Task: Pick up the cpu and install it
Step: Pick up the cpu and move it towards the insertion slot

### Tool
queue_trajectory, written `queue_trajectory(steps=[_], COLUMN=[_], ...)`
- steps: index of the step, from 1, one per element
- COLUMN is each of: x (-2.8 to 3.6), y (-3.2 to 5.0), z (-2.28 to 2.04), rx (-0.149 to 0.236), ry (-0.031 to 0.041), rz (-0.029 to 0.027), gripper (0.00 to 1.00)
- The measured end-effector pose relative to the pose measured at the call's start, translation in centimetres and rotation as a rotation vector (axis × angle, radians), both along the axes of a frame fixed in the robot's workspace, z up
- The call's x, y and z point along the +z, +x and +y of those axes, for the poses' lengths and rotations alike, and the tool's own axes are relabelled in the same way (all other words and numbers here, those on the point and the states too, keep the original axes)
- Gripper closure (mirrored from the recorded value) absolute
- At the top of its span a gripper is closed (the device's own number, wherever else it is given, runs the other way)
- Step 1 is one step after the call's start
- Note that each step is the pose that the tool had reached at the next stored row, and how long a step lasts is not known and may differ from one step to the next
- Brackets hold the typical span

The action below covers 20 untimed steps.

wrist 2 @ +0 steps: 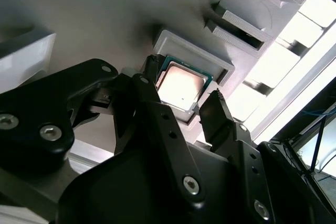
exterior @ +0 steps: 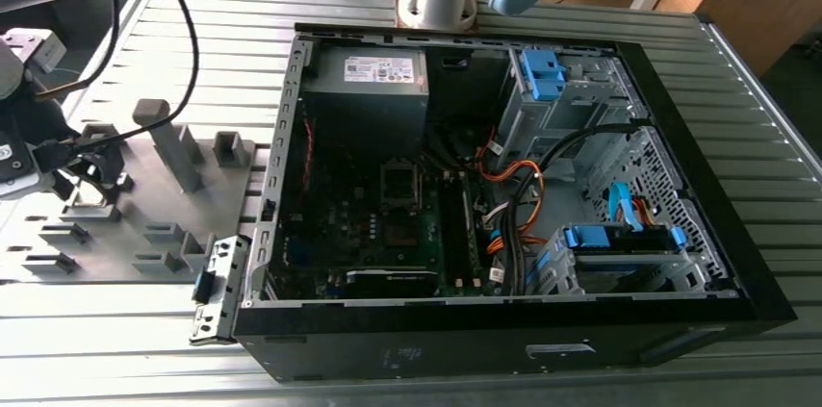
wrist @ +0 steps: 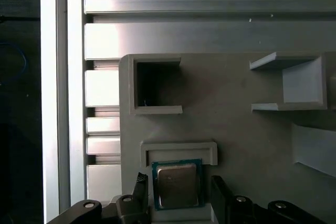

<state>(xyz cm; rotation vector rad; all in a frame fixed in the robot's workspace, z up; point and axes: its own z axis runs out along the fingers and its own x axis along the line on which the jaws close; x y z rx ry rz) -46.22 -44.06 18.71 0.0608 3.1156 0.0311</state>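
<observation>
Firstly, gripper [wrist 2: 182, 94]: black two-finger claw at the exterior view's far left, low over the fixture plate; jaws stand wide, one finger on each side of the cpu
fingers [wrist: 140, 183]: dark and tapered, tips level with the chip; in the first wrist view a thin gap shows between each tip and the chip's edge
cpu [wrist: 177, 184]: small square chip with a silvery top and green border, lying flat in a shallow raised-rim nest on the fixture plate, between the fingertips, not lifted
fixture plate [exterior: 154, 200]: grey moulded plate with upright posts and small pockets, resting on the table just beside the computer case, on the exterior view's left
square pocket [wrist: 155, 85]: walled recess in the plate, near the chip's nest
table [exterior: 115, 368]: ribbed aluminium slats under plate and case
computer case [exterior: 449, 354]: black tower lying on its side, open face up, centre to right of the exterior view
power supply [exterior: 366, 80]: grey box in the case's far corner
motherboard [exterior: 385, 224]: dark board on the case floor
socket frame [exterior: 400, 181]: dark rectangle with a shiny rim, mid-board
cables [exterior: 514, 186]: orange and black bundle, to the board's right in the exterior view
drive cages [exterior: 619, 239]: metal bays with blue fittings, along the case's right side in the exterior view
</observation>
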Motion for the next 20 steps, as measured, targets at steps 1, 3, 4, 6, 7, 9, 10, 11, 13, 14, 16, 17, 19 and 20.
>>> queue_trajectory(steps=[1,3,4,6,7,9,10,11,13,14,16,17,19,20], x=[-0.08,-0.13,-0.13,-0.13,-0.13,-0.19,-0.26,-0.26,-0.25,-0.25,-0.25,-0.25,-0.25,-0.26], y=[0.0,0.0,0.0,0.0,0.0,0.0,0.0,0.0,0.0,0.0,0.0,0.0,0.0,0.0], z=[0.02,0.04,0.04,0.04,0.04,0.04,0.04,0.04,0.04,0.04,0.04,0.04,0.04,0.04], rx=[0.0,0.0,0.0,0.0,0.0,0.0,0.0,0.0,0.0,0.0,0.0,0.0,0.0,0.0], ry=[-0.0002,-0.0011,-0.0012,-0.0012,-0.0012,-0.0011,-0.0009,-0.0011,-0.0012,-0.0012,-0.0012,-0.0012,-0.0012,-0.0012], rz=[-0.0004,-0.0002,-0.0002,-0.0001,-0.0001,-0.0004,-0.0006,-0.0004,-0.0003,-0.0003,-0.0002,-0.0002,-0.0002,-0.0002], gripper=[0.41,0.41,0.41,0.41,0.41,0.41,0.41,0.41,0.41,0.41,0.41,0.41,0.41,0.42])
